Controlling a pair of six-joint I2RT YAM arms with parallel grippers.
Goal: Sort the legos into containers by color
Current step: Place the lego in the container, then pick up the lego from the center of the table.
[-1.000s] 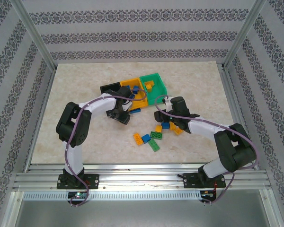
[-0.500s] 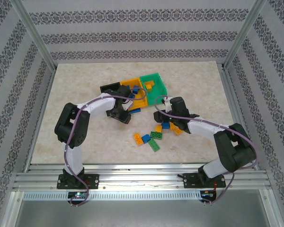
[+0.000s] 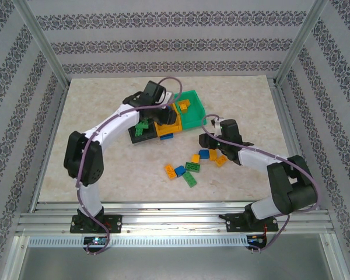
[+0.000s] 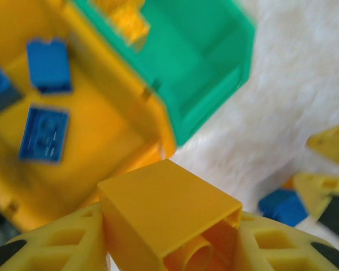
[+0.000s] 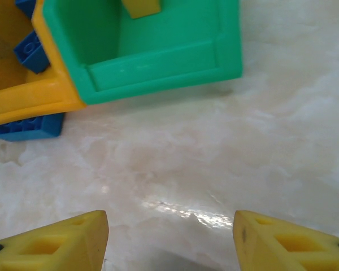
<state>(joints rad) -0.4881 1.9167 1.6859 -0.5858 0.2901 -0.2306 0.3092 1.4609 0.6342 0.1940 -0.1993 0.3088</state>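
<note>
I'm working in a lab test cell: an aluminium frame hung with patterned panels boxes in a marble-look table, mounting rails along its near edge.

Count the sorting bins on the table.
3, joined in a row: the black bin at the left end, the orange bin in the middle, the green bin at the right end. None appears hidden.

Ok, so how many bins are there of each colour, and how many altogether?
Black bin: 1
Orange-yellow bin: 1
Green bin: 1
Total: 3
</note>
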